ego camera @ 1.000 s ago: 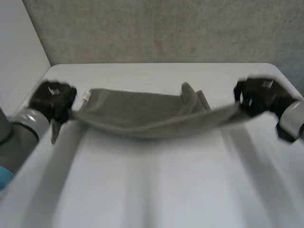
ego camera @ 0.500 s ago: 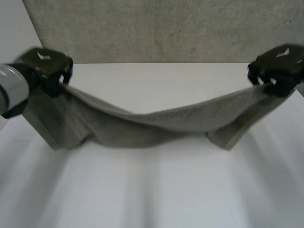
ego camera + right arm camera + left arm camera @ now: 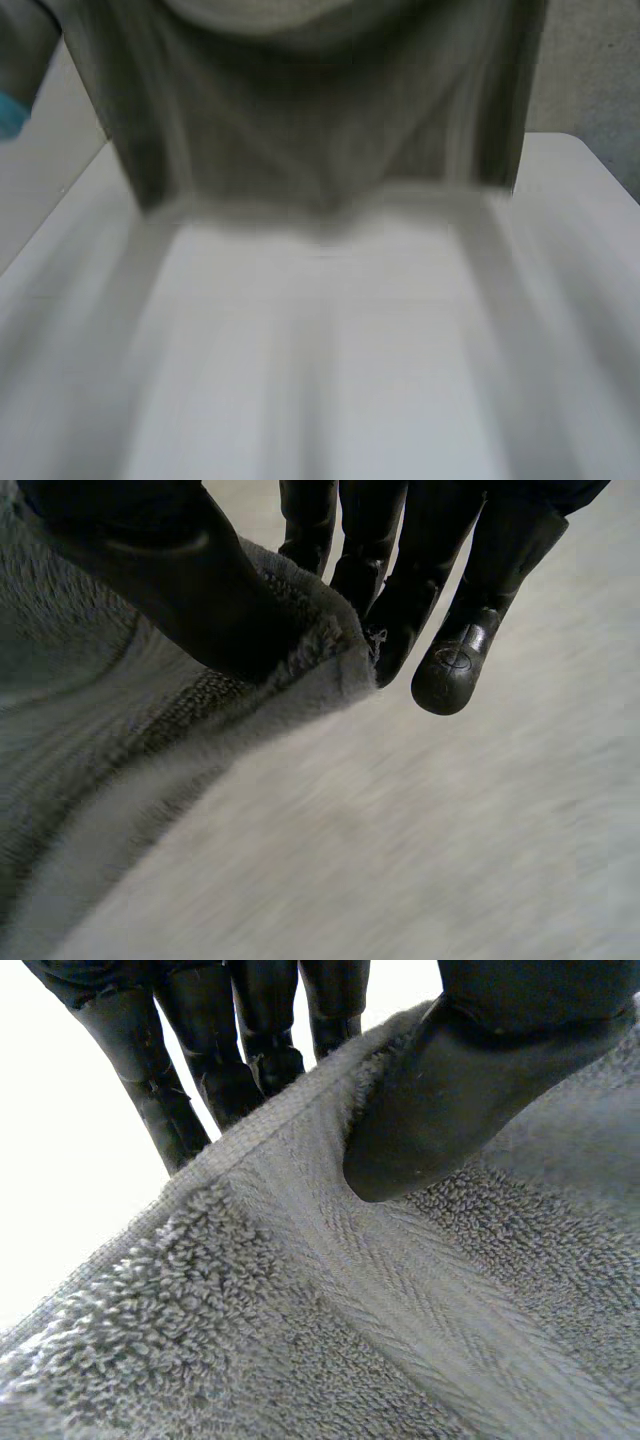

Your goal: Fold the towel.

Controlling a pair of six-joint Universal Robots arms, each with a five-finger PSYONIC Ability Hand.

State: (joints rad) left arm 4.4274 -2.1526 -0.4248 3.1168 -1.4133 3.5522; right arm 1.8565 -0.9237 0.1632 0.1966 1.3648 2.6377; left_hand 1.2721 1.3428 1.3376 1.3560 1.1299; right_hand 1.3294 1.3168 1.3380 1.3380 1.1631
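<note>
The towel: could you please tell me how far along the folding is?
Grasping looks done: the left hand pinches the towel at its hemmed edge, and the right hand pinches it near a corner. In hand: the towel hangs spread above the table. Left: laying it down folded; no fold is visible yet.

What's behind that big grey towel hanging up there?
Below the towel the white table shows, and beside it a strip of grey wall. The towel hides the table's far part and most of that wall. The left hand and right hand pinch its edge.
</note>
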